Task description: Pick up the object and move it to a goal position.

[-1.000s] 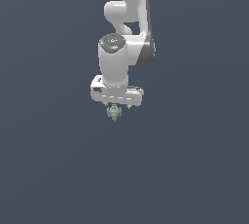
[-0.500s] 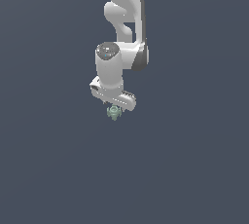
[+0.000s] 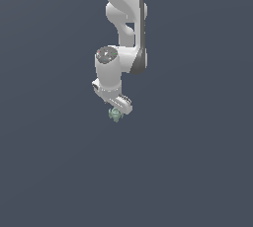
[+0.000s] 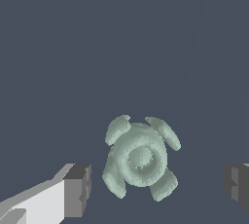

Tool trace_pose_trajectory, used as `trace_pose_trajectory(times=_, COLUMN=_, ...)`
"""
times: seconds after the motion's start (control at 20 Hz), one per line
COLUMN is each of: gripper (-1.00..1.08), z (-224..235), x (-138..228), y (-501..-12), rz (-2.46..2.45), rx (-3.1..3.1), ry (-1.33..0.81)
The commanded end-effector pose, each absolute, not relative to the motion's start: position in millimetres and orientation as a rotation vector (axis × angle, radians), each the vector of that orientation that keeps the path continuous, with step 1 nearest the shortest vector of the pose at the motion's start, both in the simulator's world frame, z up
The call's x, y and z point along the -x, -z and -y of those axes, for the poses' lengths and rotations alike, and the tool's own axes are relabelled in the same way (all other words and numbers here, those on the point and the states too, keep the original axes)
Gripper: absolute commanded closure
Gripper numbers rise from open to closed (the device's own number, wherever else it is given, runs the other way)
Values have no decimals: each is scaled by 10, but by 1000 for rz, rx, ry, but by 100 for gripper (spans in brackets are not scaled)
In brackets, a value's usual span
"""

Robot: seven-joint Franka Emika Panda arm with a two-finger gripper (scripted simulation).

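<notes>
The object (image 4: 140, 158) is a small pale grey-green knobbly lump. In the wrist view it lies between my two dark fingertips (image 4: 80, 191), with a gap on each side, wider on one side. My gripper (image 4: 158, 189) is open and does not touch it. In the exterior view the object (image 3: 115, 115) shows just under the white gripper (image 3: 117, 110), which points straight down from the arm; its fingers are mostly hidden there.
Only a plain dark grey-blue surface (image 3: 197, 171) surrounds the object in both views. The white arm (image 3: 126, 18) rises from the gripper to the top edge of the exterior view.
The wrist has turned and the hand has shifted slightly toward the exterior view's left. The object stays at the same spot under the gripper.
</notes>
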State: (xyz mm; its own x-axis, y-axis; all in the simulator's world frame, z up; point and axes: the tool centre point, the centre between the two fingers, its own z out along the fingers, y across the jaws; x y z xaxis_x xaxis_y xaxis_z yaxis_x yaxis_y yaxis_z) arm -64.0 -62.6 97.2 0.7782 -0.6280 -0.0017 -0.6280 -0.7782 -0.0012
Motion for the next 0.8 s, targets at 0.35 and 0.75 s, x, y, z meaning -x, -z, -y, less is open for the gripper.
trace_pose_trajectory(times=0.35, gripper=-92, z=665, x=697, y=-914, rz=-1135, rx=2929, ry=-1)
trace_pose_trajectory(times=0.75, gripper=-92, z=667, x=707, y=-704, rz=-1139, rx=2928, ry=0)
